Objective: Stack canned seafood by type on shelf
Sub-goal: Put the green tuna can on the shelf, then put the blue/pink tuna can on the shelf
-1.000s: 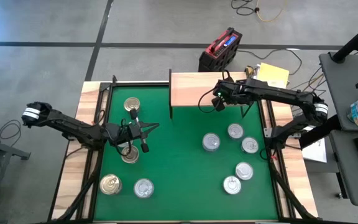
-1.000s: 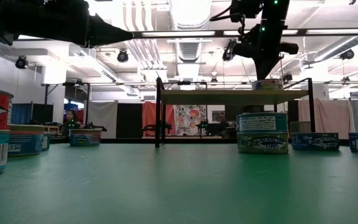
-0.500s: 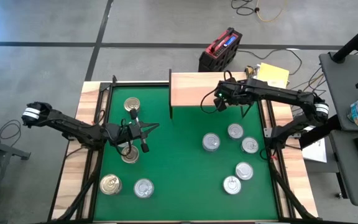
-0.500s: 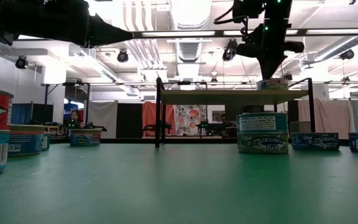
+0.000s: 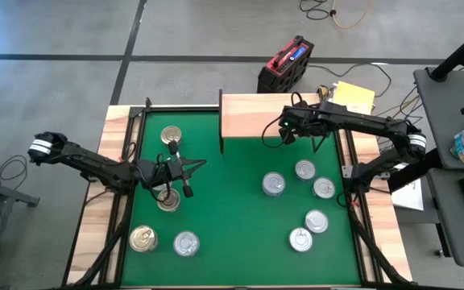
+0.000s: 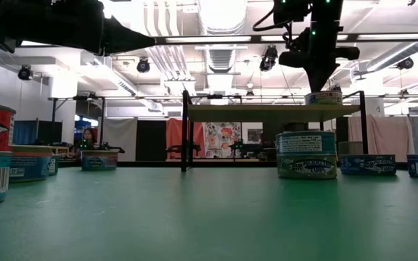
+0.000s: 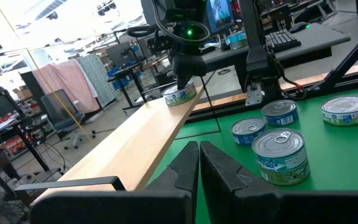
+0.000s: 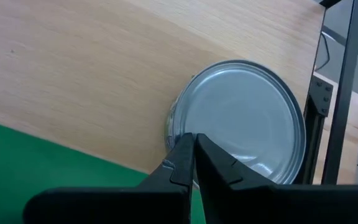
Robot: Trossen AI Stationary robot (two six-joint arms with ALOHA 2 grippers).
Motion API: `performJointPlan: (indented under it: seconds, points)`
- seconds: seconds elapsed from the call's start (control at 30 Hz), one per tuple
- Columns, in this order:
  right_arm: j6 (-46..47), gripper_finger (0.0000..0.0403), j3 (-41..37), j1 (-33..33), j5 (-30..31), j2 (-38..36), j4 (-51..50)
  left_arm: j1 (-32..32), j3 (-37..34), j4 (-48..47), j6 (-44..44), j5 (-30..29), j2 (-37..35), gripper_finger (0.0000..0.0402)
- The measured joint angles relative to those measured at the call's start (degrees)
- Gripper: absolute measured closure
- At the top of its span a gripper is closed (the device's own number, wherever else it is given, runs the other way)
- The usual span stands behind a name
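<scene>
Light wood is what the small shelf (image 5: 252,116) is made of, and it stands on thin black legs at the far edge of the green mat (image 5: 232,217). One short round silver tin (image 8: 238,127) sits on the shelf near its right end. The right hand (image 5: 283,138) is over that tin with its two dark fingers (image 8: 182,163) pressed together, just at the tin's rim. It holds nothing. From the low view the tin on the shelf (image 6: 323,97) shows right under the dark arm.

The left hand (image 5: 185,167) hangs over the left side of the mat. Its fingers (image 7: 188,171) are pressed together too and it holds nothing. A gold-topped tin (image 5: 167,199) lies just beside it on the mat, and another gold-topped tin (image 5: 171,135) lies farther back.

Near the front left are a gold-topped tin (image 5: 142,238) and a silver-topped tin (image 5: 186,243), close together. On the right side of the mat lie five more silver-topped tins: one stacked on another tin, two near the back (image 5: 304,170) (image 5: 323,188), and two near the front (image 5: 316,221) (image 5: 300,239)
</scene>
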Motion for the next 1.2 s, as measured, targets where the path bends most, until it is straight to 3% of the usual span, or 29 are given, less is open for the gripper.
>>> performJointPlan:
  seconds: [0.87, 1.03, 1.2]
  points:
    - [-2.39, 0.0394, -0.15, 1.51, 2.34, -4.64, 2.59, 0.00, 0.00, 0.00, 0.02, 0.00, -0.02, 0.0402]
    - [-2.84, 0.0394, -0.15, 1.49, 5.14, -5.20, 1.31, 0.00, 0.00, 0.02, 0.00, -0.02, -0.02, 0.0402]
    - [-8.31, 0.0394, -0.09, 5.11, 3.01, -6.55, 6.61, 0.00, 0.00, 0.02, 0.02, -0.02, -0.02, 0.0402]
